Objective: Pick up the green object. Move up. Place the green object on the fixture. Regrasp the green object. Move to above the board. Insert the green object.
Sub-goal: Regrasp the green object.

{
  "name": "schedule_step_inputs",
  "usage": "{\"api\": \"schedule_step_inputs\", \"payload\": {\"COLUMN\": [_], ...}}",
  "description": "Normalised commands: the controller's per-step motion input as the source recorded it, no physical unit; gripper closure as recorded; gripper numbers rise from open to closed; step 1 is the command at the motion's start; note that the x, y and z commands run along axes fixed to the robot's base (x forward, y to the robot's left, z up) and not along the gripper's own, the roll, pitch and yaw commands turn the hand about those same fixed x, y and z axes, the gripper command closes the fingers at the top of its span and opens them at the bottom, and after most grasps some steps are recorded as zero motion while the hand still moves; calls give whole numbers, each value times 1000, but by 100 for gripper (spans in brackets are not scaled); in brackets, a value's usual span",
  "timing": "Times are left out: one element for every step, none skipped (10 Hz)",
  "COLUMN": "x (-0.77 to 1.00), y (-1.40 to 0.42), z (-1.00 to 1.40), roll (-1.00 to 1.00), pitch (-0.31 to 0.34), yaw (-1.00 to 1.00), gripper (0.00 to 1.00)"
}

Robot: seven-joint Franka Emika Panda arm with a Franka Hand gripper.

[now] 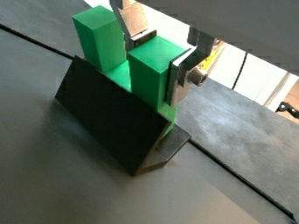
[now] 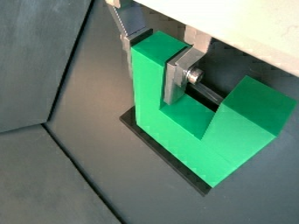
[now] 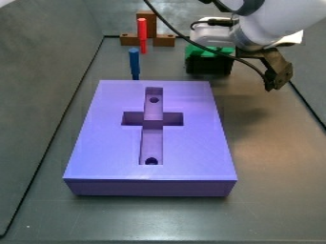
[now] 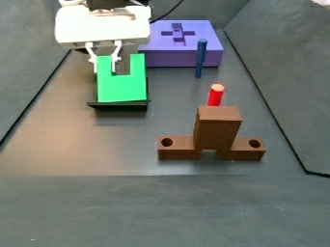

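Note:
The green object point(image 1: 149, 83) stands with its two prongs up on the dark fixture point(image 1: 105, 118), and in a side view it shows as a bright green block point(image 4: 123, 87) on the fixture's dark base point(image 4: 116, 103). My gripper point(image 1: 160, 59) straddles one prong, and both silver fingers point(image 2: 176, 77) lie flat against its sides. The other prong point(image 2: 251, 109) stands free beside it. The purple board point(image 3: 152, 133) with its cross-shaped recess lies apart from the fixture, and the gripper point(image 3: 211, 38) is beyond its far end.
A thin blue peg point(image 3: 133, 64) stands at the board's far edge. A red peg point(image 4: 217, 95) stands beside a brown base point(image 4: 213, 135) on the dark floor. Dark walls enclose the work area.

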Motion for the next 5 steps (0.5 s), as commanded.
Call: {"api": "schedule_step_inputs", "payload": {"x": [0, 0, 0, 0, 0], "y": [0, 0, 0, 0, 0], "z": [0, 0, 0, 0, 0], "roll": [0, 0, 0, 0, 0], "pitch": [0, 0, 0, 0, 0], "yaw": [0, 0, 0, 0, 0], "gripper": [100, 100, 100, 100, 100]}}
